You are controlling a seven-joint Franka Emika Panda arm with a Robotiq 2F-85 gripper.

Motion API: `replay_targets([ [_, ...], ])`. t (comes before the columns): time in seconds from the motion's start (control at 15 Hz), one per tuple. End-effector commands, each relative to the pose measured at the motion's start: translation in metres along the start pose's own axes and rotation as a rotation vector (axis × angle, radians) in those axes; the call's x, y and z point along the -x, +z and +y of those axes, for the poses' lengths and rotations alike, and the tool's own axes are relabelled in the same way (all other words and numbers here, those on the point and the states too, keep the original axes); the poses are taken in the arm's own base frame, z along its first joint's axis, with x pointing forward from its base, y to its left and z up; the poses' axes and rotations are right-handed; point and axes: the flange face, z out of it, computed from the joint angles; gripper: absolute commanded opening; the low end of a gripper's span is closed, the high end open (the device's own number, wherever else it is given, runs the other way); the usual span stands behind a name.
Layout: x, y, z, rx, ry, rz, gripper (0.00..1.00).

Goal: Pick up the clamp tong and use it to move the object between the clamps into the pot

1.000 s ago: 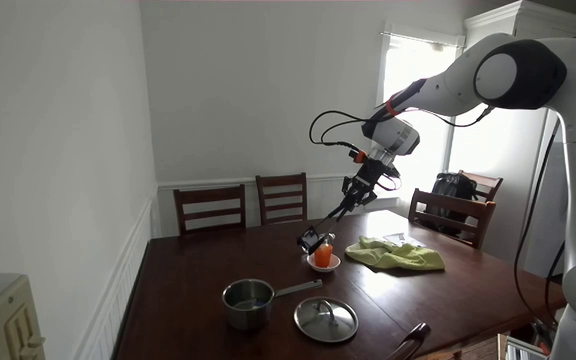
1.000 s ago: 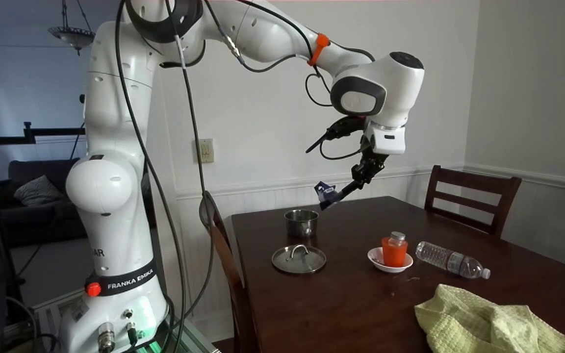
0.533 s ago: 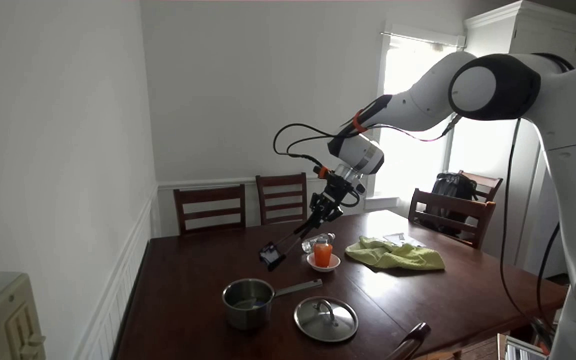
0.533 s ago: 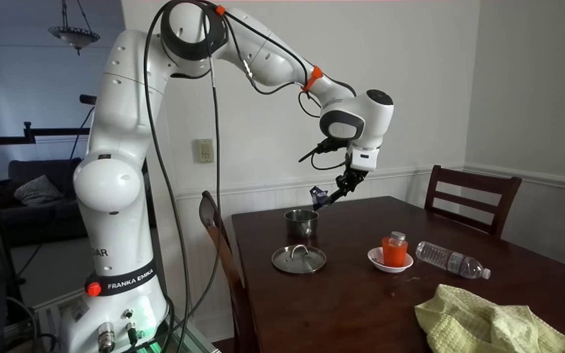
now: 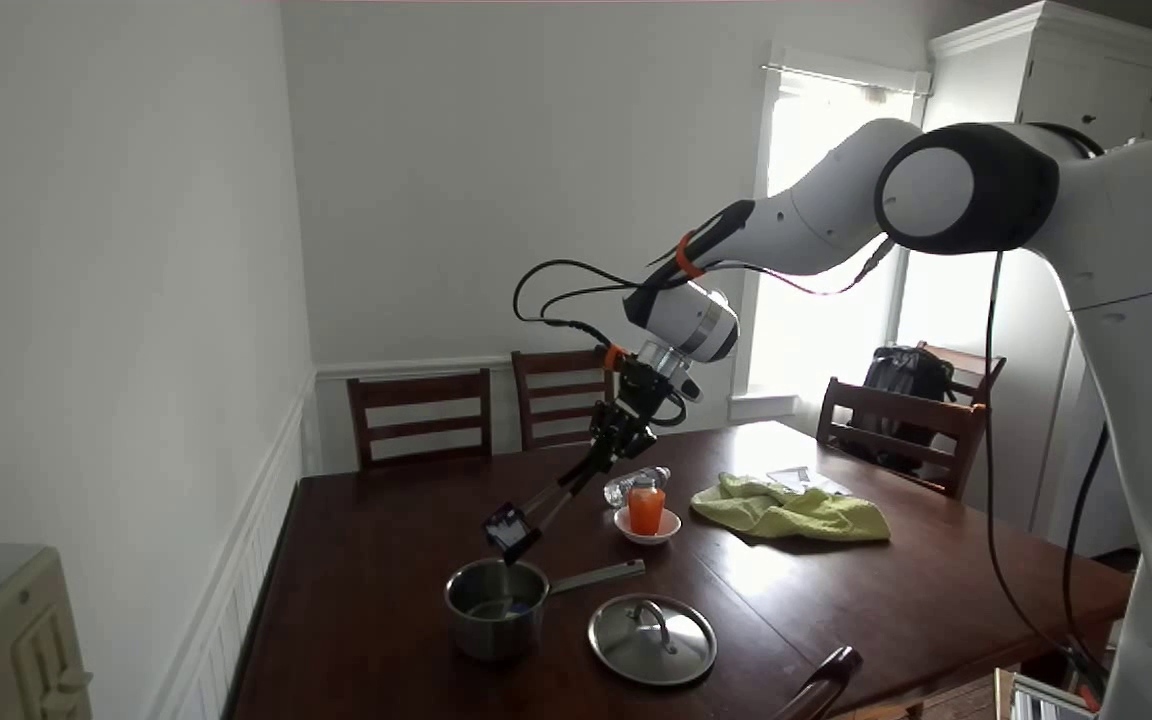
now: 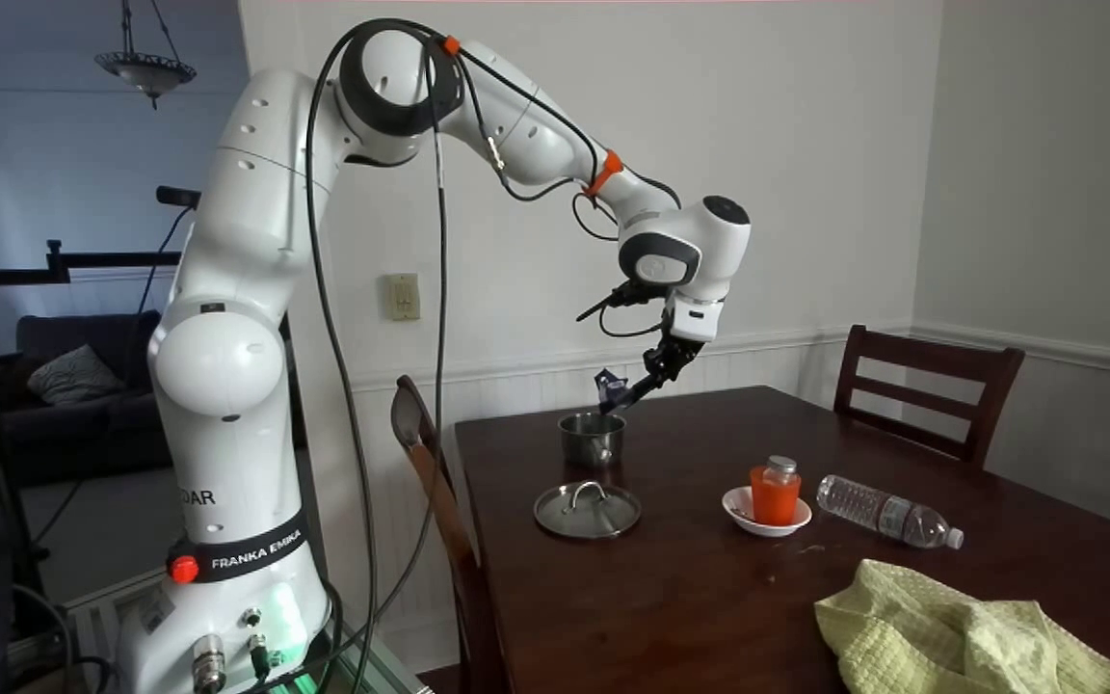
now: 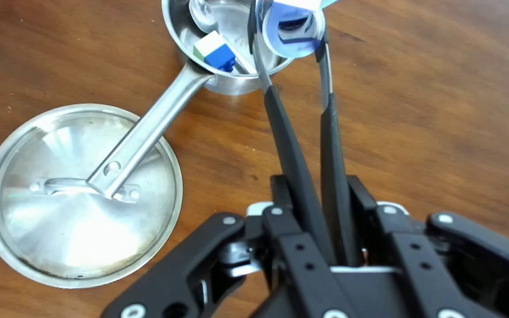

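My gripper [image 7: 318, 190] is shut on the black clamp tong [image 7: 294, 152], a finger on each arm near its base. The tong arms run out and hold a clear-and-blue object [image 7: 294, 42] with a white part between their tips. In both exterior views the tong [image 5: 564, 488] [image 6: 640, 392] slants down from the gripper [image 5: 604, 446] [image 6: 659, 370]. The held object [image 5: 508, 527] [image 6: 609, 387] is just above the rim of the steel pot [image 5: 496, 632] [image 6: 592, 445]. Whether it touches the rim I cannot tell. The pot [image 7: 234, 84] is partly cut off in the wrist view.
A blue-and-white block [image 7: 219, 55] and a spoon [image 7: 202, 15] lie in the pot. The pot's handle [image 7: 150, 130] reaches over the lid [image 7: 82, 238]. An orange cup [image 6: 775, 501] in a white dish, a plastic bottle [image 6: 887, 513] and a yellow-green cloth [image 6: 960, 627] are on the table.
The arm has moved lower and toward the pot, carrying the tong and held object from beyond the pot to its rim. The pot, lid and other table objects have not moved.
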Motion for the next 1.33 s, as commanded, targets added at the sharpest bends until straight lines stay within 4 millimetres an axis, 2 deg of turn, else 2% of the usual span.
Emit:
replay_targets([
  [0.0, -0.0019, -0.0022, -0.0018, 0.037, 0.011, -0.023, 0.09],
  [0.27, 0.0007, 0.0024, 0.0006, 0.071, 0.004, -0.043, 0.09],
  [0.33, 0.0010, 0.0031, 0.0009, 0.076, 0.004, -0.044, 0.13],
  [0.53, 0.0012, 0.0041, 0.0017, 0.085, 0.003, -0.048, 0.61],
  [0.6, 0.0012, 0.0041, 0.0015, 0.084, 0.003, -0.046, 0.66],
  [0.67, 0.0011, 0.0039, 0.0013, 0.082, 0.002, -0.045, 0.24],
  [0.73, 0.0013, 0.0035, 0.0007, 0.079, 0.002, -0.043, 0.29],
  [0.8, 0.0015, 0.0030, -0.0002, 0.076, -0.001, -0.041, 0.28],
  [1.0, 0.0029, 0.0016, -0.0014, 0.069, -0.007, -0.040, 0.05],
  [1.13, 0.0037, 0.0014, -0.0023, 0.068, -0.008, -0.039, 0.00],
  [1.27, 0.0045, 0.0003, -0.0031, 0.066, -0.016, -0.042, 0.00],
])
